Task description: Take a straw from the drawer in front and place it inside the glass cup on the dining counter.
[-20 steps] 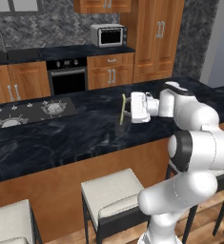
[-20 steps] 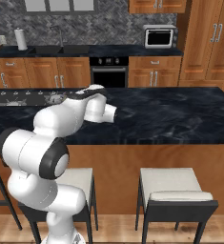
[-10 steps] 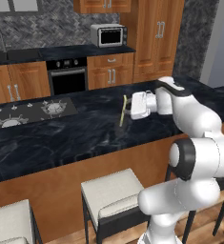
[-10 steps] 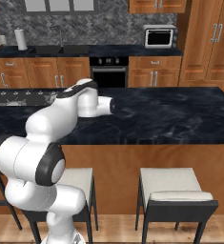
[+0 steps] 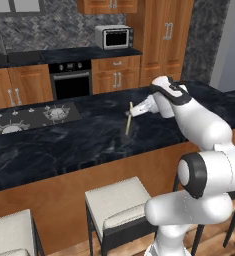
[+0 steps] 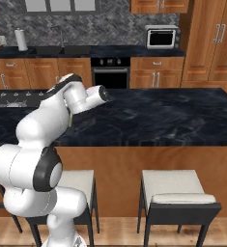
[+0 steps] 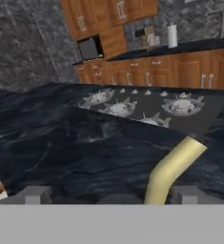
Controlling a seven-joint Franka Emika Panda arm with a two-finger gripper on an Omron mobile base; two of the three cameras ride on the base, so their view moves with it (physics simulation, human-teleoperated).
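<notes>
Standing wide apart with the straw's bent end between them, the fingers of the gripper [image 5: 139, 108] sit just beside the top of the straw [image 5: 128, 119], which leans upright over the dining counter [image 5: 79, 145] at the spot where the glass cup [image 5: 129, 133] should be; the tumbler itself is too clear to make out with certainty, so whether the straw's foot truly sits inside it cannot be confirmed. In the hand view the straw's bent end [image 7: 173, 167] rises close between the two dark finger tips [image 7: 35, 194], free of both.

The chief hazard, on this evidence, is the nearness of the open hand to a light, tilted stick: a sideways drift of a finger on withdrawal would likely catch the bent end, lever the straw out or tip the tumbler along the slick marble. A straight retreat away from the straw looks the safer course. If the straw is merely propped against the glass rather than in it, it could slide flat once disturbed.

Beyond the hand, the counter is bare around the straw, with a cooktop [image 5: 29, 118] set into it well to one side. White-cushioned stools [image 5: 116, 205] stand under the near edge, clear of the arm's reach. Across the aisle are the oven [image 5: 71, 82], a microwave [image 5: 114, 36], and tall wooden cabinets [image 5: 161, 35]; none of these obstruct the arm.
</notes>
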